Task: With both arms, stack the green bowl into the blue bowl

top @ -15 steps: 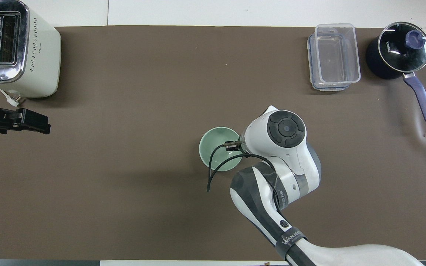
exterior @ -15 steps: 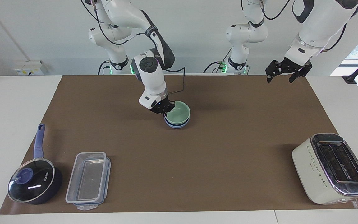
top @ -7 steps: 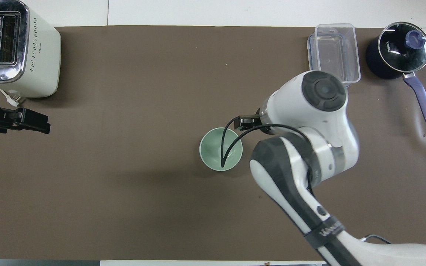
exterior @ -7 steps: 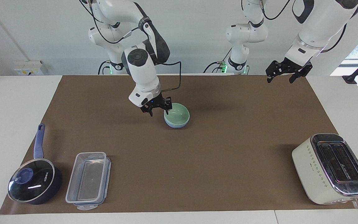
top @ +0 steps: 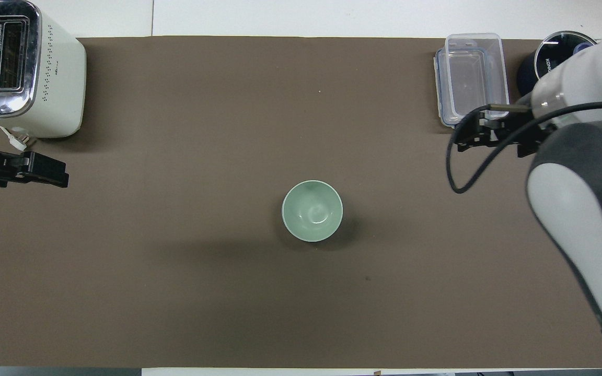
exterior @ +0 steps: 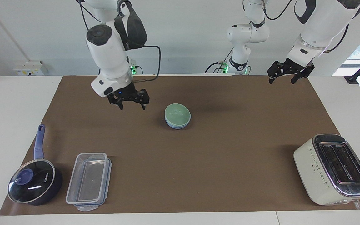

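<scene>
Right hand (exterior: 131,104) lifted clear, spread, empty; green bowl (exterior: 177,114) well apart.

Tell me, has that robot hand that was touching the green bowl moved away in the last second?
Yes. The right gripper has risen off the green bowl and swung toward the right arm's end of the table, fingers open and empty. The bowl stays nested in the blue bowl.

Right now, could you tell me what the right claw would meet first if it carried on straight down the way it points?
Most likely the bare brown mat. The right claw, open and empty, points down over open mat, clear of the green bowl nested in the blue bowl; exact depth is uncertain.
</scene>
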You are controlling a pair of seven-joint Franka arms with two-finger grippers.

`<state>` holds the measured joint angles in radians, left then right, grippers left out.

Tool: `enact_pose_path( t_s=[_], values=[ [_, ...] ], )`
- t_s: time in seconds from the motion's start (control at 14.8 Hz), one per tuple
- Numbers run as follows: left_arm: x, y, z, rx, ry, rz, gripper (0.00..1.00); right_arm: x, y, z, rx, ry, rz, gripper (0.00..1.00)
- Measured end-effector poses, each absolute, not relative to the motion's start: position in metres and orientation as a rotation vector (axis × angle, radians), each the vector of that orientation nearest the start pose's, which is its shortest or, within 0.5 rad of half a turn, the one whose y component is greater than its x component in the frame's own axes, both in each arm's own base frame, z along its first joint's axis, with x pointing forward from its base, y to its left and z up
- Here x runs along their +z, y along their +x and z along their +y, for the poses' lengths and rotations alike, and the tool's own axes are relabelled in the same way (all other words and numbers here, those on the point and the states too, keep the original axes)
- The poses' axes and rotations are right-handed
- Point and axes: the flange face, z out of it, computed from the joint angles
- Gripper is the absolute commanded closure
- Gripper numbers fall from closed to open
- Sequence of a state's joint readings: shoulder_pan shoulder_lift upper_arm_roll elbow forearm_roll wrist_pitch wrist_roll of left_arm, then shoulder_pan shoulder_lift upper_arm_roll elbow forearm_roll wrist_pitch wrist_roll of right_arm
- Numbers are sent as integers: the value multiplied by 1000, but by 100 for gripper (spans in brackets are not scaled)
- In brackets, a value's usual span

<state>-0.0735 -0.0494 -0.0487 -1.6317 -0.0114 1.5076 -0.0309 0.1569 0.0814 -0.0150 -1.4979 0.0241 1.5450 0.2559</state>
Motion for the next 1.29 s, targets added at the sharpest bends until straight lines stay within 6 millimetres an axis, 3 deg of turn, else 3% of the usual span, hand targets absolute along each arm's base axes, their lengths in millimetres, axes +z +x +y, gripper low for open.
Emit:
enact_pose_path(
  t_s=[0.14, 0.27, 0.68, 0.95, 1.29],
  values=[
    [618, 527, -67, 117, -3139, 144, 0, 630, 562, 47, 91, -3125, 148, 0],
    [618, 528, -67, 115, -3138, 144, 0, 634, 557, 25, 108, -3128, 138, 0],
    [618, 528, -64, 112, -3138, 136, 0, 606, 557, 15, 148, -3135, 117, 0],
    [618, 529, -59, 102, -3139, 121, 0, 589, 556, -22, 133, -3132, 103, 0],
    [618, 530, -59, 100, -3140, 120, 0, 585, 558, -21, 144, -3133, 96, 0]
  ],
)
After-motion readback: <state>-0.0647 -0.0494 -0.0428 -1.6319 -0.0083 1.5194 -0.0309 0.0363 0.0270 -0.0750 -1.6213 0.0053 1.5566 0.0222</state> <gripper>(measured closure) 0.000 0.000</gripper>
